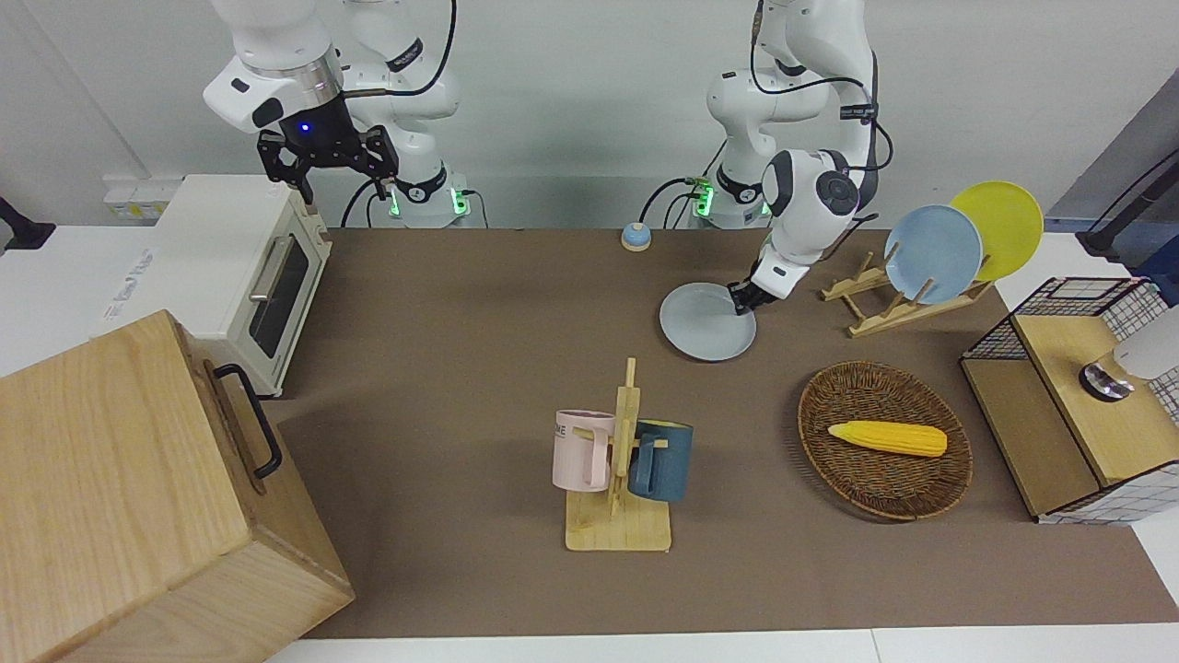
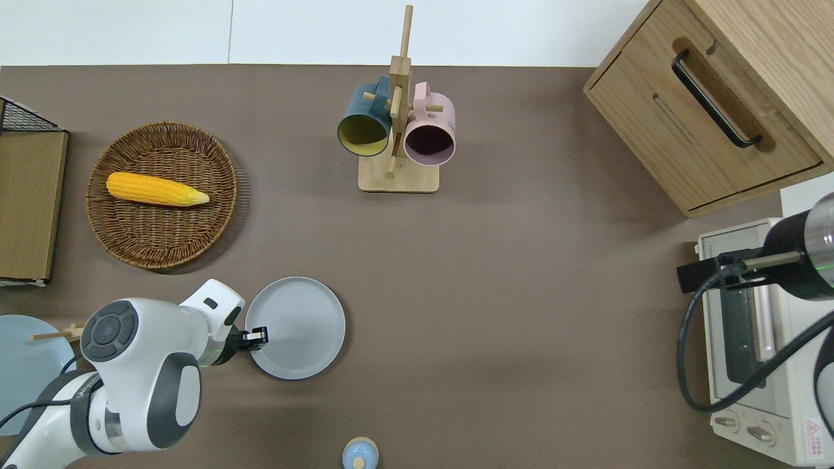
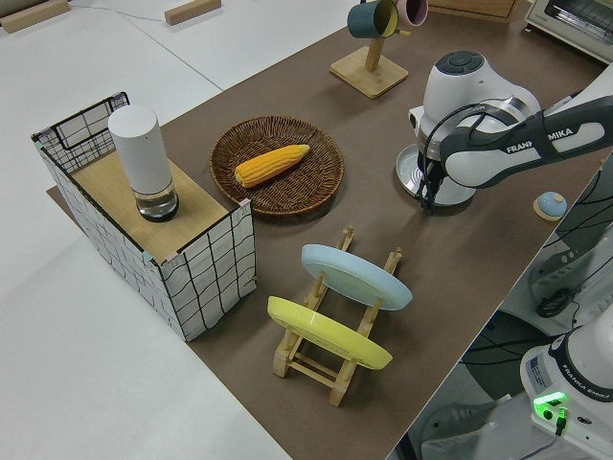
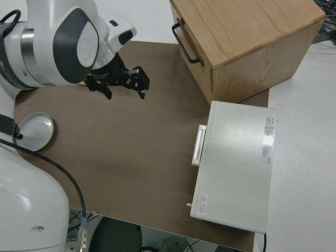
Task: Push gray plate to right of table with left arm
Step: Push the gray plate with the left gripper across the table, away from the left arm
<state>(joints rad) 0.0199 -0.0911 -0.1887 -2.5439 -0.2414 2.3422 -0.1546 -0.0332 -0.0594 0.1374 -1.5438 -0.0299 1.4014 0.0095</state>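
The gray plate lies flat on the brown table, nearer to the robots than the mug rack; it also shows in the front view, the left side view and the right side view. My left gripper is down low at the plate's rim, on the side toward the left arm's end of the table. It also shows in the front view and the left side view. It holds nothing. The right arm is parked, its gripper open and empty.
A mug rack with two mugs stands farther from the robots. A wicker basket holds a corn cob. A plate rack holds a blue and a yellow plate. A toaster oven and wooden cabinet stand at the right arm's end.
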